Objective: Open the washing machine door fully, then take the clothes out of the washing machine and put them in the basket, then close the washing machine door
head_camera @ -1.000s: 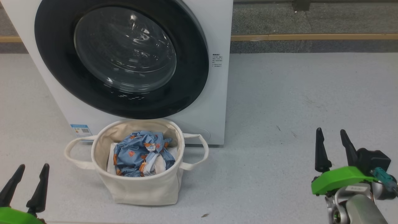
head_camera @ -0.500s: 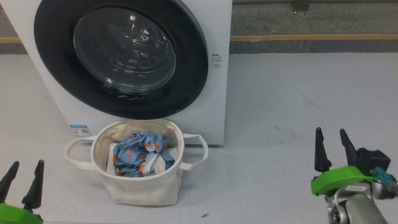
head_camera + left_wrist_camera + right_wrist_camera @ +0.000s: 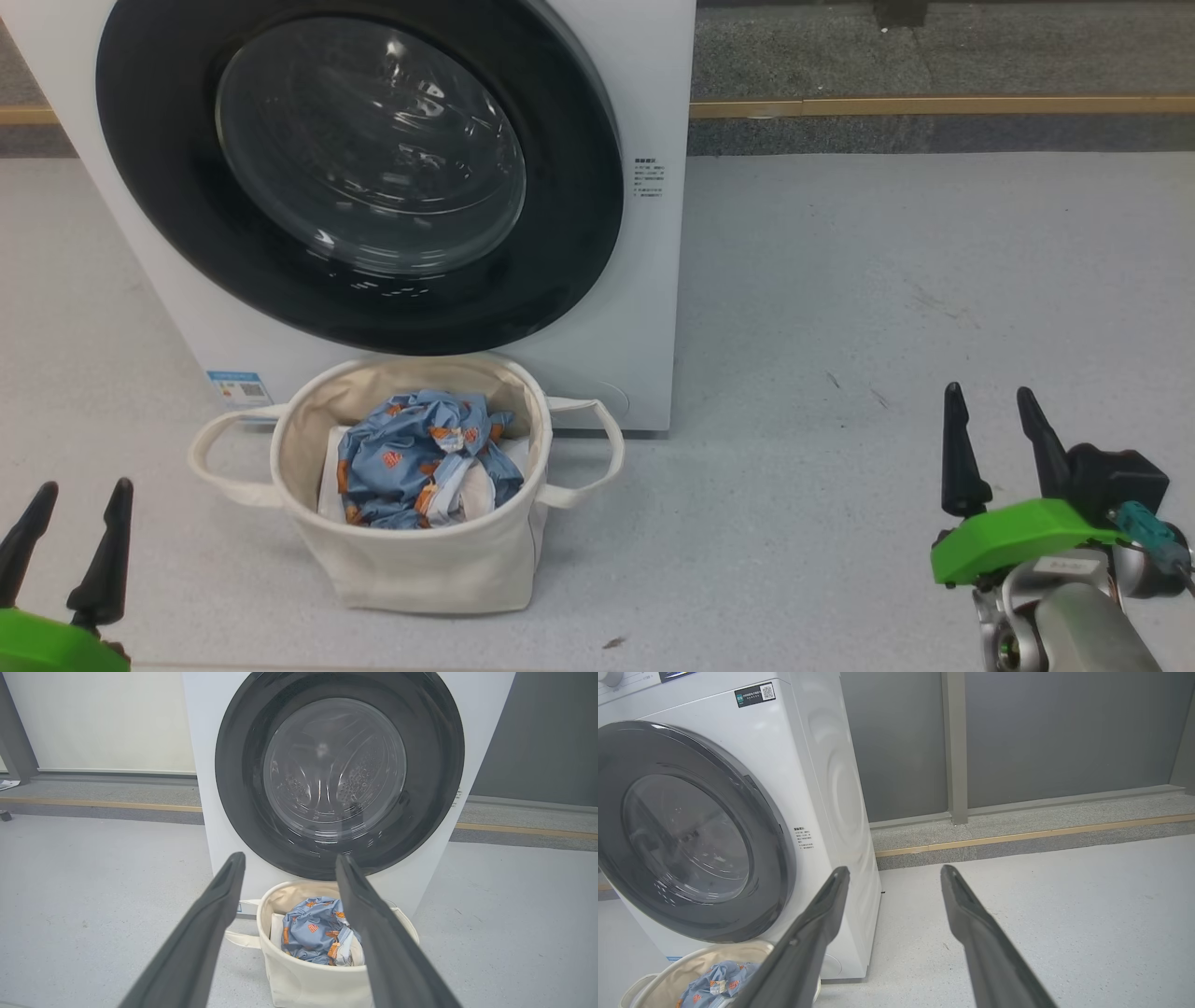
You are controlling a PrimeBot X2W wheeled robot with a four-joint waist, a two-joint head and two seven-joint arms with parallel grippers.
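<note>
Washing machine: the white washing machine [image 3: 644, 308] is standing on the grey floor [image 3: 887, 280], toward the far left of the floor in the head view. It is carrying a small printed note [image 3: 650, 177] to the right of its door and a blue sticker [image 3: 235, 385] near its lower left corner.
Door: the washing machine door [image 3: 369, 149] is sitting shut, with its glossy black rim lying flat against the machine's front. In the left wrist view the steel drum [image 3: 334, 770] is showing through the glass.
Basket: the basket [image 3: 420, 569] is standing on the floor just in front of the machine, below the door. Its loop handles [image 3: 574, 403] are sticking out to either side.
Clothes: the clothes [image 3: 420, 457] are lying crumpled inside the basket, resting on a white cloth [image 3: 329, 481] that is peeking out around them.
Left claw: the left claw [image 3: 84, 490] is hovering over the floor to the left of the basket and apart from it. Its two dark fingers are pointing toward the machine, spread with a clear gap and gripping nothing. In its wrist view they are framing the basket and the lower part of the door.
Right claw: the right claw [image 3: 988, 392] is hovering over bare floor, well apart from the basket and the machine on their right. Its fingers are likewise parted and carrying nothing.
Background: a tan strip [image 3: 934, 105] is running along the far edge of the floor, and a dark grey wall [image 3: 1041, 742] is rising behind it.
</note>
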